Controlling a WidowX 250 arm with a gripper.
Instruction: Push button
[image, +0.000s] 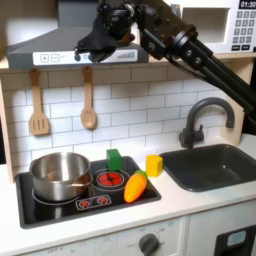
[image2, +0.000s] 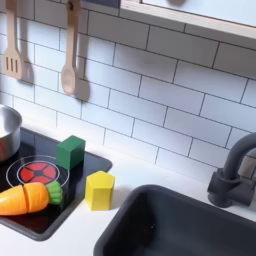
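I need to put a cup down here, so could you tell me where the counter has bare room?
The white counter strip in front of the stove is bare, as is the sink basin. A small patch lies between the yellow block and sink. The stovetop is crowded: pot, green block, carrot.

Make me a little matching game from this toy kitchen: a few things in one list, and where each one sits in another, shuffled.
Things:
1. pot
2. carrot
3. spoon
4. faucet

Places:
A. hanging on the tiled wall
B. behind the sink
C. on the stove's front edge, beside the red burner
D. on the stove's far side from the sink

Pairs: 1-D, 2-C, 3-A, 4-B
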